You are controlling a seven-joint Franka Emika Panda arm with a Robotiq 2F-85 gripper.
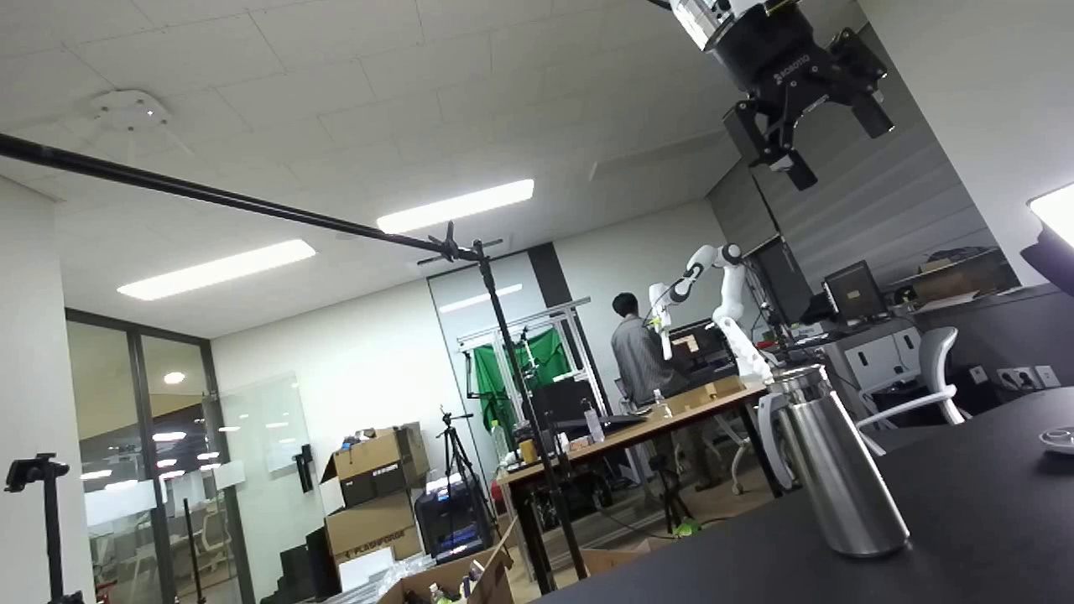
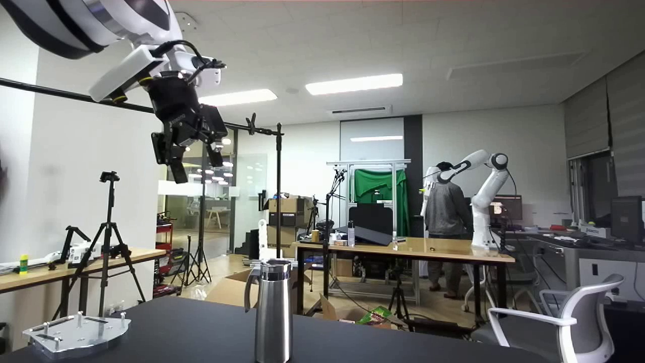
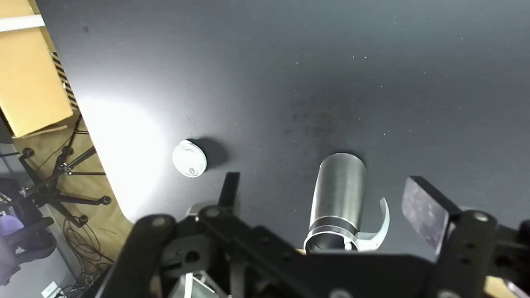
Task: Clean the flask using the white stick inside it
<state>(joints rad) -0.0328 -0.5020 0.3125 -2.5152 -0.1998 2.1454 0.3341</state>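
Observation:
The flask (image 1: 843, 470) is a tall silver metal jug with a side handle. It stands upright on the black table in both exterior views (image 2: 273, 317). In the wrist view the flask (image 3: 341, 186) shows from above, its mouth partly hidden by the gripper body. A small whitish part shows inside the mouth near the handle; I cannot tell whether it is the white stick. No stick clearly shows above the rim. My gripper (image 1: 837, 144) is open and empty, high above the table. Its spread fingers also show in an exterior view (image 2: 197, 164) and in the wrist view (image 3: 327, 200).
A small round white lid-like piece (image 3: 189, 159) lies on the black table (image 3: 256, 82) near a bright reflection and the table edge. A silver plate with short posts (image 2: 78, 334) sits at a table corner. A white chair (image 2: 587, 322) stands beyond the table.

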